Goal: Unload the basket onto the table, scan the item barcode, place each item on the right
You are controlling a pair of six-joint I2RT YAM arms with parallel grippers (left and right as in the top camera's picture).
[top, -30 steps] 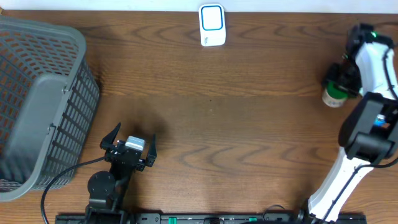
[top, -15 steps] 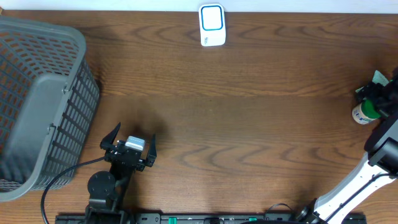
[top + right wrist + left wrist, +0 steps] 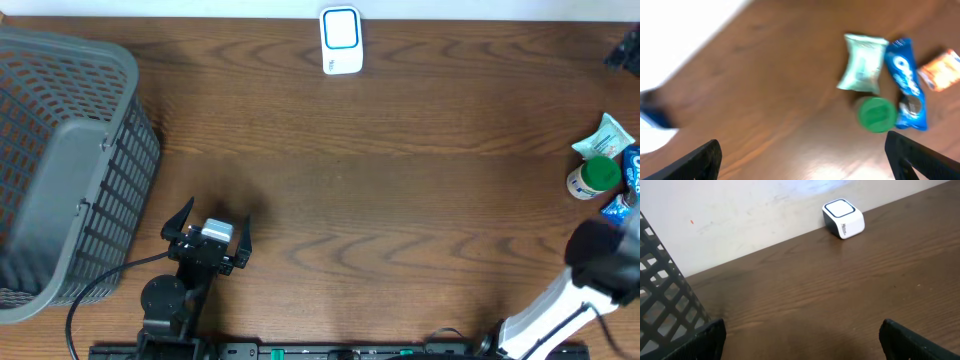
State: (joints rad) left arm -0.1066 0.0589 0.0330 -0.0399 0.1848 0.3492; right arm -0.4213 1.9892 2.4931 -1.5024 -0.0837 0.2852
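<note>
Left fingers (image 3: 182, 216) (image 3: 707, 341): spread wide apart, nothing between them, hovering well above the brown wooden desk (image 3: 400, 200). Right fingers (image 3: 702, 162): likewise spread wide, the gap between them bare, nothing held; the right wrist view is blurred by motion. Green-capped bottle (image 3: 876, 114) (image 3: 590, 178): the item for scanning, standing on the desk ahead of the right fingers and toward the right-hand finger, clear of both tips; far to the right of the left fingers, at the desk's edge. Pale green packet (image 3: 862, 62) (image 3: 605, 135): lying flat just beyond the bottle as seen from the right fingers, touching or almost touching its cap. Blue biscuit packet (image 3: 906, 82) (image 3: 632, 170): lying just beside the bottle on its outer side, alongside the pale green packet. Orange packet (image 3: 941, 70): farther out again, beside the blue packet, cut by the frame edge. Scanner (image 3: 341, 40) (image 3: 843, 219): small white box with a blue-framed face, at the far edge of the desk against the wall, well ahead of the left fingers and slightly toward the right-hand finger. Grey mesh basket (image 3: 60, 170) (image 3: 665, 320): close beside the left-hand finger of the left pair, on its outer side.
</note>
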